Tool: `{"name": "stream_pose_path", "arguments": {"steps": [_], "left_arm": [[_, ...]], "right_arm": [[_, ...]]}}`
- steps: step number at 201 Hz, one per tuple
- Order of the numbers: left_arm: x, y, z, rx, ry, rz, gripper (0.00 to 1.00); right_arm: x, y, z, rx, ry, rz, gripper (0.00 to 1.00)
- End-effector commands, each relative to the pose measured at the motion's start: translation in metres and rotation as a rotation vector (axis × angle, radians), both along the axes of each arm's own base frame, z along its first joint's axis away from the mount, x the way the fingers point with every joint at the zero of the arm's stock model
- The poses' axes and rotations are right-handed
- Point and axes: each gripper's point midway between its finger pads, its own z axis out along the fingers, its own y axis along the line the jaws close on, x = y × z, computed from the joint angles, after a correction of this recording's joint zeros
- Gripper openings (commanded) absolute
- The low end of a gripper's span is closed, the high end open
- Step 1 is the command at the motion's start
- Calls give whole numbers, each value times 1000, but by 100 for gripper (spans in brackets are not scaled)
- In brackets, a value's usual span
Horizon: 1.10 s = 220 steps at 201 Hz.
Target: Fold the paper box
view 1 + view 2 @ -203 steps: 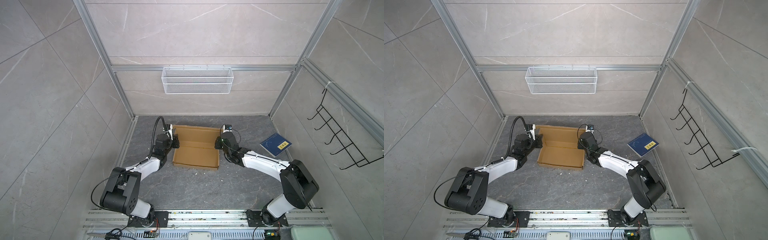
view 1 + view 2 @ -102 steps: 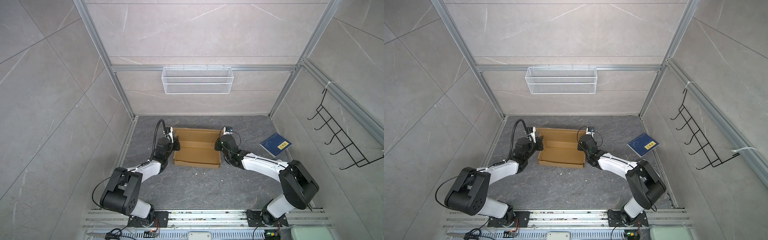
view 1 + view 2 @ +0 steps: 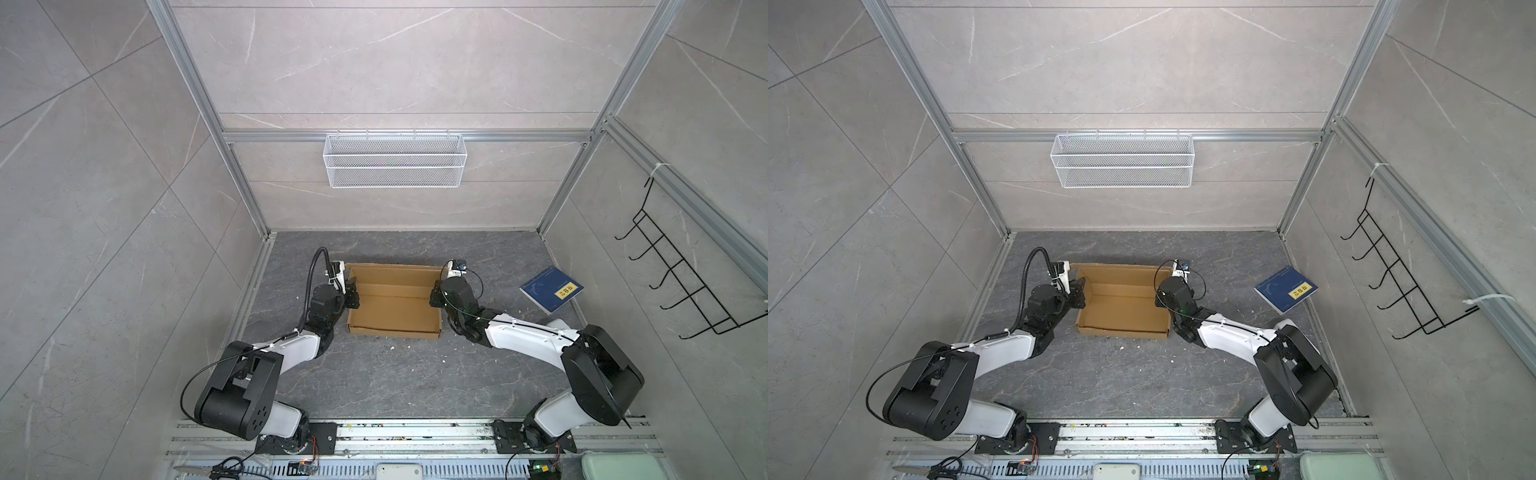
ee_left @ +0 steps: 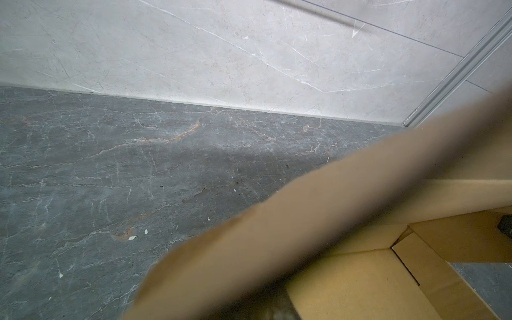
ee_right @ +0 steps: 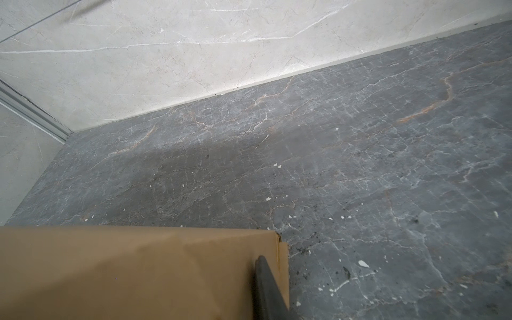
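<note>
Wall-raising is looking underway: left claw (image 3: 352,296) is clamping the paper box (image 3: 395,307); right claw (image 3: 434,296), I cannot tell; next is calling for folding flaps inward

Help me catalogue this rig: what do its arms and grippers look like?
The left arm and right arm have white shells and black joints. A thick black hose arcs over the left wrist; a thin cable loops by the right. The left gripper and right gripper are black.
</note>
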Motion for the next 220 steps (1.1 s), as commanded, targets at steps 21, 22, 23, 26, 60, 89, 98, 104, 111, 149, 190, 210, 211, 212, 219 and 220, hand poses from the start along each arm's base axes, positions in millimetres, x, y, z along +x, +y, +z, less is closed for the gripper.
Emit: {"name": "stream_pose_path", "arguments": {"steps": [21,22,23,26,60,89,98,104,111,149,190,210,211,212,219,220], "left_arm": [[-13,-11,-21,-4,60,-49,10],[-13,-11,-22,-5,61,-50,10],[-13,-11,-21,-5,60,-49,10],[-13,-12,-22,-4,60,-51,10],[-16,-16,-26,-11,60,-59,10],[-18,-18,-28,-9,62,-64,10],[-19,-17,-29,-4,60,-61,10],[-20,-16,-29,-1,59,-59,10],[-21,-15,-29,6,56,-58,10],[-26,-10,-27,38,10,-51,10],[-34,-6,-31,76,-33,-65,10],[-38,-5,-34,96,-36,-74,10],[-38,-5,-34,95,-38,-74,10],[-38,-5,-34,97,-37,-72,10],[-39,-4,-35,100,-39,-72,10],[-40,-4,-35,102,-39,-72,10]], "right_arm": [[-28,2,-40,-47,136,30,17],[-28,2,-40,-47,135,30,17],[-28,2,-39,-46,135,29,17],[-28,3,-39,-46,134,30,16],[-32,6,-38,-59,124,18,16],[-37,5,-42,-68,116,11,17],[-38,4,-44,-70,116,9,17],[-39,3,-45,-73,117,7,18],[-40,1,-46,-79,120,8,19],[-49,1,-42,-81,124,59,32],[-61,10,-32,-66,140,157,43],[-67,12,-30,-62,153,193,46],[-67,12,-29,-60,152,193,46],[-67,12,-30,-62,153,194,47],[-69,12,-28,-55,155,203,48],[-69,12,-27,-55,155,205,48]]}}
